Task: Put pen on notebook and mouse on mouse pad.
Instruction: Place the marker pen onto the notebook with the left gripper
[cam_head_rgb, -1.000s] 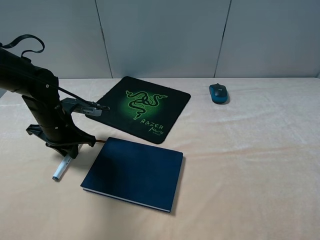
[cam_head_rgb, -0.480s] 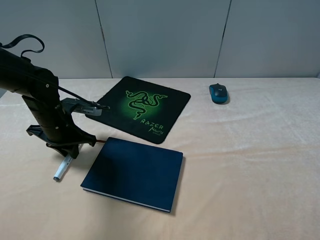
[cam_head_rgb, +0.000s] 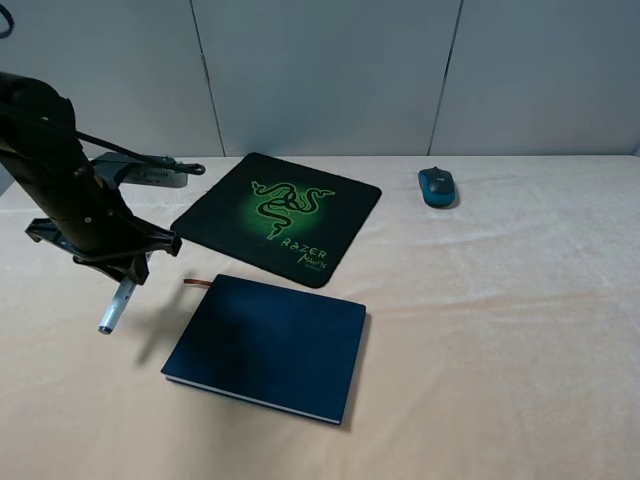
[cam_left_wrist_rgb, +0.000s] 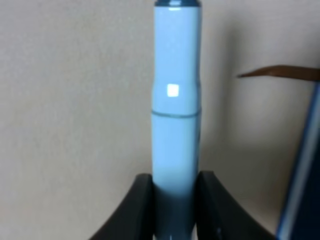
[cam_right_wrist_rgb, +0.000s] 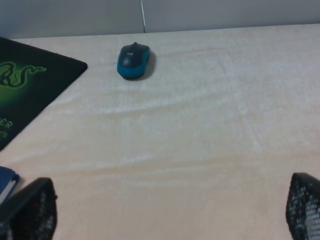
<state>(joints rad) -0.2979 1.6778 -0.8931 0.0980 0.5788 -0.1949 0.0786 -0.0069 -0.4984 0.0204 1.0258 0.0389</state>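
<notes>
My left gripper (cam_head_rgb: 125, 282) is shut around the middle of the white pen (cam_head_rgb: 112, 310), which hangs above the table, tilted, just left of the navy notebook (cam_head_rgb: 265, 345). In the left wrist view the pen (cam_left_wrist_rgb: 176, 115) runs out from between the two black fingers (cam_left_wrist_rgb: 141, 210), with the notebook's edge (cam_left_wrist_rgb: 306, 165) beside it. The teal mouse (cam_head_rgb: 437, 186) lies on the bare table to the right of the black Razer mouse pad (cam_head_rgb: 280, 215). My right gripper (cam_right_wrist_rgb: 167, 205) is open, well short of the mouse (cam_right_wrist_rgb: 133, 60), and out of the exterior high view.
The reddish-brown ribbon (cam_head_rgb: 197, 283) pokes out from the notebook's far left corner, near the pen. The beige table (cam_head_rgb: 500, 320) ends at a grey wall (cam_head_rgb: 330, 70) behind the pad and mouse.
The left arm has risen and shifted left and back, lifting the pen off the table. The notebook, pad and mouse have not moved.
</notes>
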